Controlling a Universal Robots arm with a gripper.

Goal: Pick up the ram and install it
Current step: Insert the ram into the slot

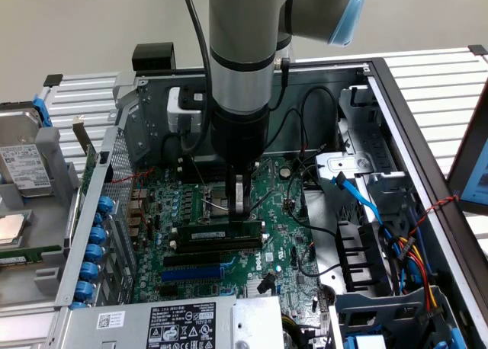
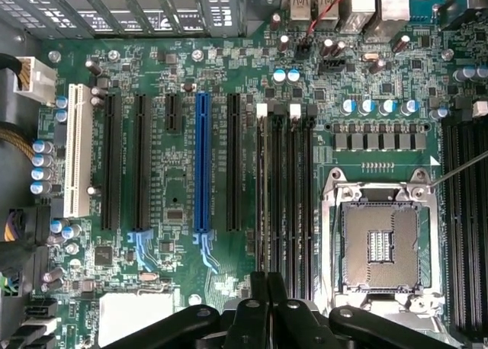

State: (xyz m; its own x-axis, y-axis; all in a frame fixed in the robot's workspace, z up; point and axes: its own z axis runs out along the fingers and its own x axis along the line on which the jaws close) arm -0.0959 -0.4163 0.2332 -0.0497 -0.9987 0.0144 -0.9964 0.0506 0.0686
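The ram [image 1: 216, 233] is a long green stick with a white label strip. It stands on edge in one of the motherboard's black slots [image 1: 217, 246], inside the open computer case. My gripper [image 1: 241, 206] hangs straight down over the stick's end on the exterior view's right, very close to its top edge; whether they touch I cannot tell. In the wrist view the gripper [image 2: 268, 286] has its fingers pressed together with nothing between them, right over the bank of black memory slots [image 2: 286, 189]. There the ram's thin top edge is hard to tell from the slots.
The bare CPU socket [image 2: 379, 242] lies beside the memory slots, and a blue expansion slot [image 2: 202, 162] lies on their other side. Black and blue cables [image 1: 358, 193] and a drive cage [image 1: 366, 250] crowd the exterior view's right. A hard drive [image 1: 23, 170] lies outside the case at the left.
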